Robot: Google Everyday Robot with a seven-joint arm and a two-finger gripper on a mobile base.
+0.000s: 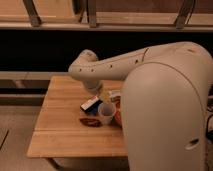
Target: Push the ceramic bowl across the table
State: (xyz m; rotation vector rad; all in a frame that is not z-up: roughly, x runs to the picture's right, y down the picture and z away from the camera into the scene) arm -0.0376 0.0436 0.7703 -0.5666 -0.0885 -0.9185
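Note:
The ceramic bowl [118, 117] shows only as an orange-brown sliver at the right side of the light wooden table [60, 117]. The rest of it is hidden behind my white arm. A small white cup [105, 112] stands right against its left side. A small dark red-brown oval dish [90, 121] lies just left of the cup. My gripper [91, 104], pale and open, hangs well above the table over the cup, a short way from the bowl.
My bulky white arm [160, 100] covers the right part of the table. A pale object [115, 94] lies behind the bowl. A dark wall and railing [100, 22] run behind the table. The floor [15, 130] lies to the left.

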